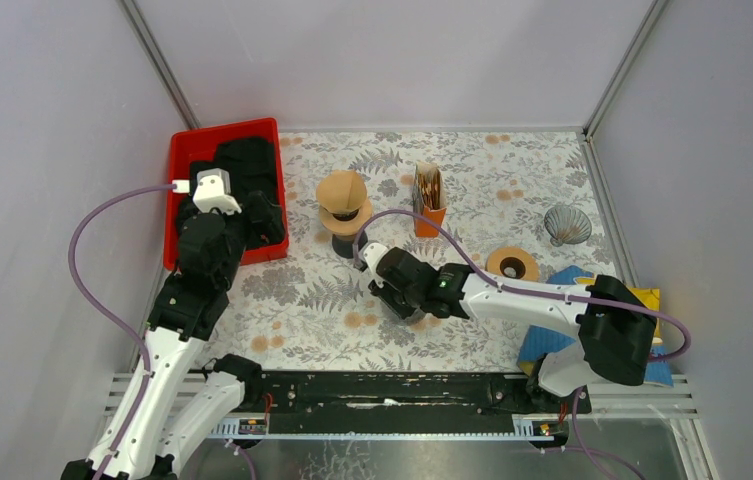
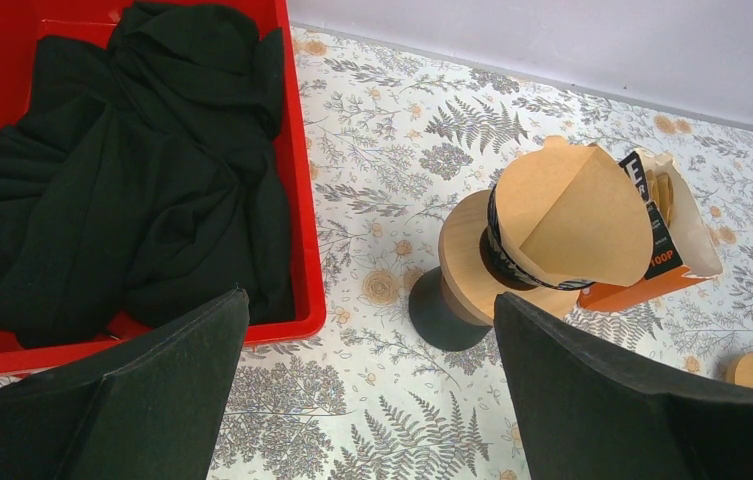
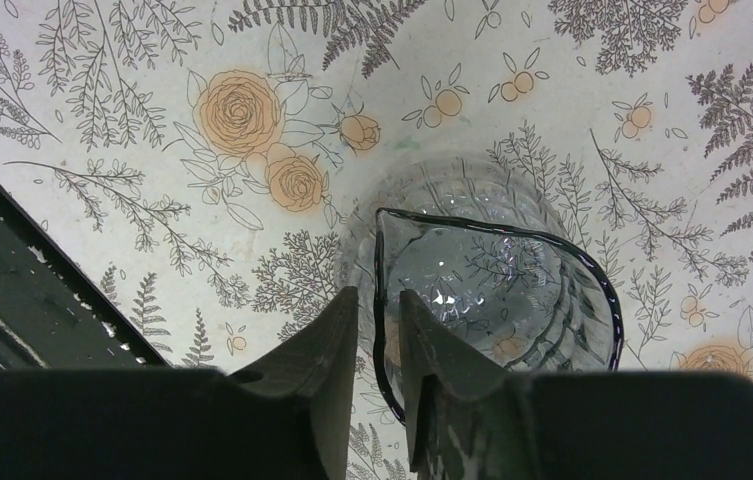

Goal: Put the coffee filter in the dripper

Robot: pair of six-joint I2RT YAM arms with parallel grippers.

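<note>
The left gripper [image 2: 370, 300] is hanging wide open, empty, by the red plastic bin [image 2: 304, 200]. The right gripper [image 3: 379, 295], barely parted, is straddling the rim of the clear glass carafe [image 3: 512, 290]. The brown paper cone filter [image 2: 577, 225] is sitting tilted in the black dripper [image 2: 512, 264]; likely flimsy, best pinched at its top edge.

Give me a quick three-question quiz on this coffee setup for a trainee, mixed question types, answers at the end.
1. True or false: the paper filter already sits in the dripper on the wooden stand.
2. What lies in the red bin? A: a black cloth. B: seashells. C: coffee beans.
3. Which arm's fingers straddle the rim of the clear glass vessel?

Key: 1 true. 2 A. 3 the right gripper, one finger inside the rim and one outside.
</note>
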